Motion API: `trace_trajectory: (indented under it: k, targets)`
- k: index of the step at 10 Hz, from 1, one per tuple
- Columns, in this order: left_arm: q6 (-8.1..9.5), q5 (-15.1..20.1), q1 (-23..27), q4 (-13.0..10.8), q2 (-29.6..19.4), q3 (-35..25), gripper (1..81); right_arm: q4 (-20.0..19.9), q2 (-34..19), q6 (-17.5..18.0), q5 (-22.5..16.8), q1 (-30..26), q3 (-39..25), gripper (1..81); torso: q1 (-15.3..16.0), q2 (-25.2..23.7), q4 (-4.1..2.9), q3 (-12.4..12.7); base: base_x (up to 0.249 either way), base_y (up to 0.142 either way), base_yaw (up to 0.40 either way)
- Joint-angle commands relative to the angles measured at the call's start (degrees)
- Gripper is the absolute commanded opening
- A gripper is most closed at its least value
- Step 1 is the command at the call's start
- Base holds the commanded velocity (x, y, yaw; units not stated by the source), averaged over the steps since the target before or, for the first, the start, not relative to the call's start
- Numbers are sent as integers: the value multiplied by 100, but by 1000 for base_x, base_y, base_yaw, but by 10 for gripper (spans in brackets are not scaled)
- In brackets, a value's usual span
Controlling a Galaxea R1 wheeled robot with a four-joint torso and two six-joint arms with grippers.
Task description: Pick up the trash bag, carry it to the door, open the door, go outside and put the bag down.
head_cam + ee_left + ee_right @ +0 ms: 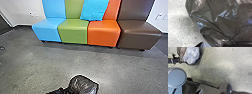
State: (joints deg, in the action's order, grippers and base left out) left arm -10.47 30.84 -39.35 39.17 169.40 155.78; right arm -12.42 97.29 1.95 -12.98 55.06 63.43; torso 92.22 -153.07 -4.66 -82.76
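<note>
Your left pincer (65,90) is closed on the gathered part of the black trash bag (83,85), at the near edge of the head view, just about in the middle. Whether your right pincer is wide or narrow, you cannot tell. Beneath everything you have a grey, speckled concrete floor (50,65), and at its far side a white wall (22,7) with a dark strip along its foot. Against it you face a row of four armless padded seats, side by side: a light blue seat (47,28), a green seat (73,32), an orange seat (103,33) and a brown seat (138,35), from left to right. Your robot's dark base (209,88) shows in the right wrist view, with the bag near it. The bag is between you and the seats, well apart from them; its plastic is creased and shiny, with a pale, crumpled patch on one side. Smaller again, a turquoise cushion (94,10) leans against the green and orange backrests, tilted. Smallest, you have a wall plate (33,14) to the left of the blue seat.
</note>
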Motion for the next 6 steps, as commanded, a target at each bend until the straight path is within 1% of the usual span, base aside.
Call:
trace_trajectory:
  k: [1,3,4,5,6]
  targets:
    - [-34,431,626,12,-73,14,811,-120,-392,25,-363,-351,-174,811,369,-163,0,0,0,0,0]
    - [-34,431,634,29,-73,14,811,-120,-401,25,-354,-351,-165,811,415,-163,0,0,0,0,0]
    - [-34,431,634,29,-81,14,811,-120,-401,25,-354,-351,-165,811,518,-163,0,0,0,0,0]
    - [-34,431,634,38,-81,14,811,-120,-401,25,-354,-351,-165,811,266,-70,0,0,0,0,0]
    - [-34,431,634,29,-81,14,811,-120,-401,25,-354,-351,-174,811,376,-88,0,-168,0,0,0]
